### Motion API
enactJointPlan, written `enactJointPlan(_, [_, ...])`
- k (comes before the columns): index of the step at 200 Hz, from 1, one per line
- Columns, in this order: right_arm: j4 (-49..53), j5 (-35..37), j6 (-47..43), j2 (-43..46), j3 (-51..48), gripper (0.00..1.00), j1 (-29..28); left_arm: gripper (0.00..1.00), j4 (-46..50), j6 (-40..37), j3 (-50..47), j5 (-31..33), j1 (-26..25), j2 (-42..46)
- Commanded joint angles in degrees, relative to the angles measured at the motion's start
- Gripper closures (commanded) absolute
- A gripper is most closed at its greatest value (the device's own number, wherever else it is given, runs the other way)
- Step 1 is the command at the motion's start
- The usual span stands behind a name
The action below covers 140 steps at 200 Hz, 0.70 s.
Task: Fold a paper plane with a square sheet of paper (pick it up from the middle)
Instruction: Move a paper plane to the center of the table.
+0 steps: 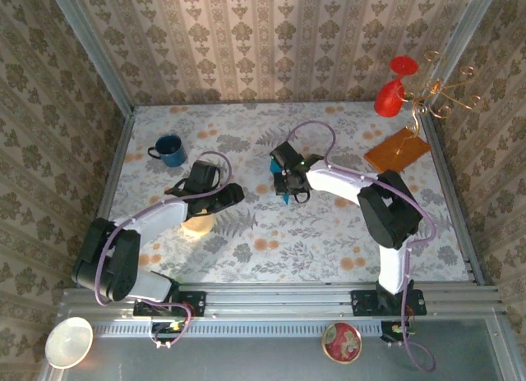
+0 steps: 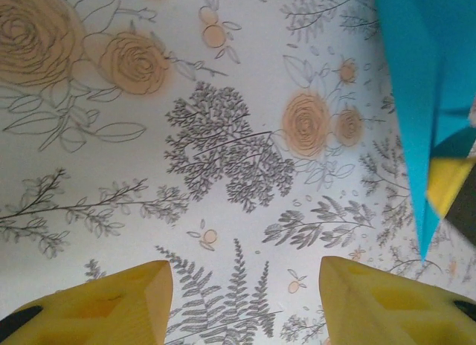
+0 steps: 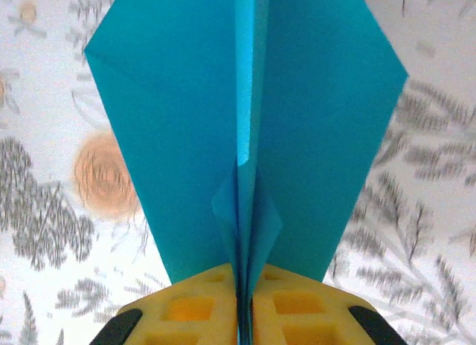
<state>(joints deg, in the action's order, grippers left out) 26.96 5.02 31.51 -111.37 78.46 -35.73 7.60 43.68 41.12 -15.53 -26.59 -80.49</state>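
**Plane pinched at mid-table**

The right gripper (image 3: 245, 315) is clamped on the paper plane (image 3: 245, 122) along its folded spine, over the floral table (image 1: 329, 241). The left gripper (image 2: 244, 289) stands parted, holding nothing. Blue mug (image 1: 170, 150) at far left; contents unreadable.

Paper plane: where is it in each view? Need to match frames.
Top external: paper plane mid-table, under the right gripper.
Left wrist: paper plane at the right edge, tip pointing down.
Right wrist: paper plane at centre, fold pinched in the right gripper.
Shared landmark: the floral tablecloth.
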Motion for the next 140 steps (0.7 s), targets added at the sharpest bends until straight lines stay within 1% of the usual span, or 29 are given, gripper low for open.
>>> enactJointPlan(1, [4.3, 1.9, -3.5, -4.3, 4.2, 0.84, 1.3, 0.43, 2.5, -1.3, 1.9, 1.7, 0.1, 0.6])
enactJointPlan(46, [9.1, 1.2, -5.0, -9.9, 10.5, 0.79, 2.0, 0.40, 2.7, -1.3, 1.7, 1.8, 0.2, 0.6])
enactJointPlan(69, [9.6, 1.2, -4.7, -10.8, 10.9, 0.76, 2.0, 0.38, 2.7, -1.2, 1.6, 1.9, 0.1, 0.8])
enactJointPlan(100, [9.5, 1.0, -4.9, -11.7, 11.2, 0.74, 2.0, 0.35, 2.9, -1.4, 1.5, 2.2, 0.2, 0.9])
enactJointPlan(140, [9.7, 1.8, -5.1, -13.5, 12.0, 0.71, 1.9, 0.29, 3.9, -1.9, 1.9, 3.1, 0.2, 0.9])
